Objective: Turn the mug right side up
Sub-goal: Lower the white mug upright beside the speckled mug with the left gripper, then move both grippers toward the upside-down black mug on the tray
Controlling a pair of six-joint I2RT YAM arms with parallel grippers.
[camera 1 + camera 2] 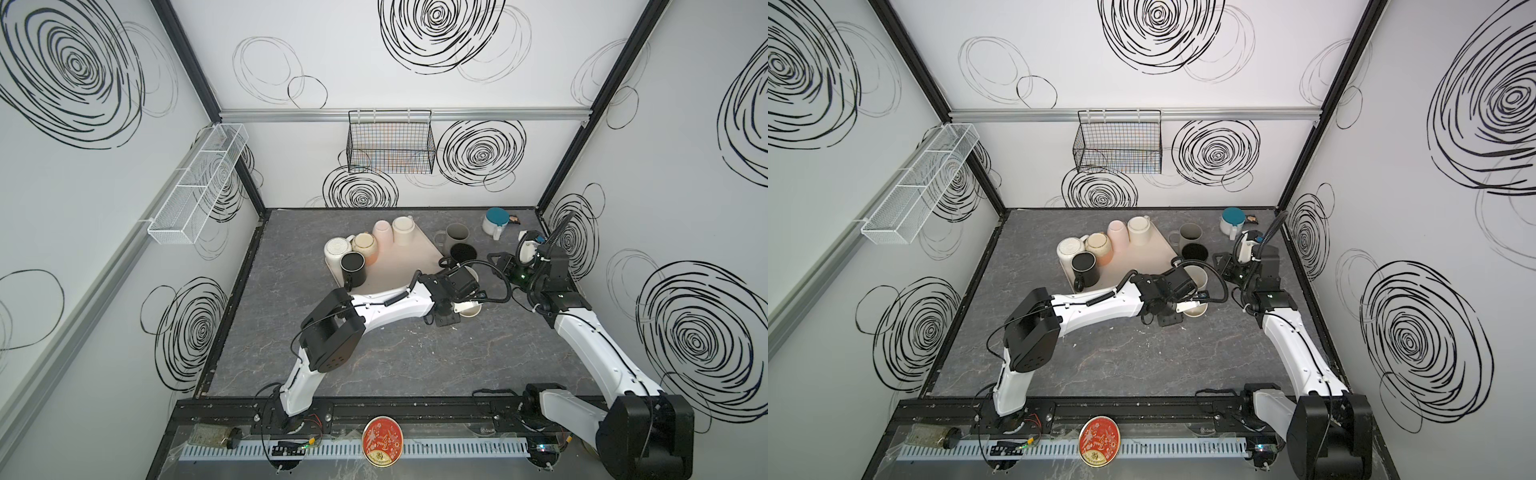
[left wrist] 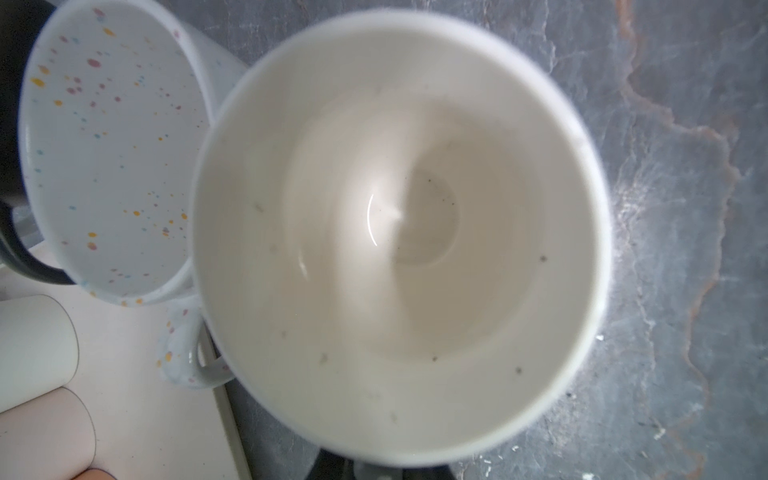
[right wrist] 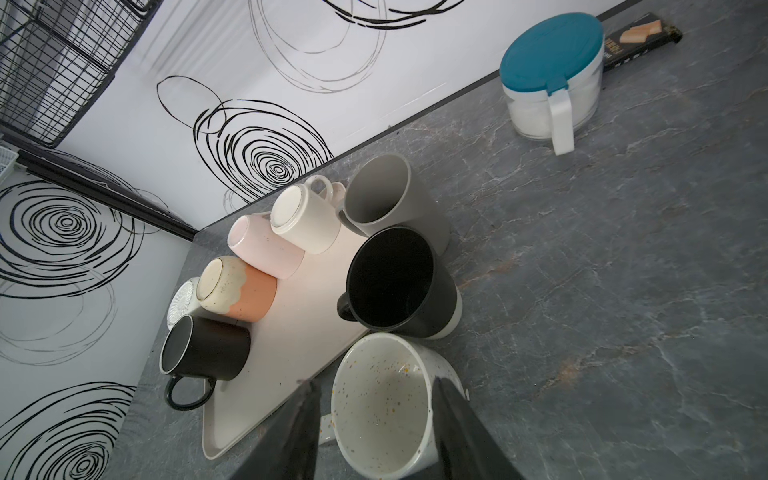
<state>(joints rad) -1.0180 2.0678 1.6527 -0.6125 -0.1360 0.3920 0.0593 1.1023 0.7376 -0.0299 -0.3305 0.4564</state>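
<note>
**Cream mug mouth-up, but in tight quarters**

My left pincer (image 1: 462, 308) is squeezed nearly shut on the cream mug (image 2: 399, 237), pinching its handle as far as I can judge. The mug's mouth faces up toward my wrist, so the turn looks all but done. The mug is over the table (image 1: 374, 357), just off the near right corner of the tray (image 1: 399, 270). I cannot tell whether its base is down yet.

My right pincer (image 3: 374, 380) stands half parted and holds nothing I can see. The speckled mug (image 3: 382, 407) lies just beyond its tips.

The trouble here is crowding. The cream rim sits right beside the speckled mug, so any sideways drift as I lower or let go could knock the two together. A thin hold on the handle may also slip under the mug's weight. If I release before the base is flat, the mug could rock over. My two wrists are close as well, so pulling out carelessly risks snagging a cable.
</note>
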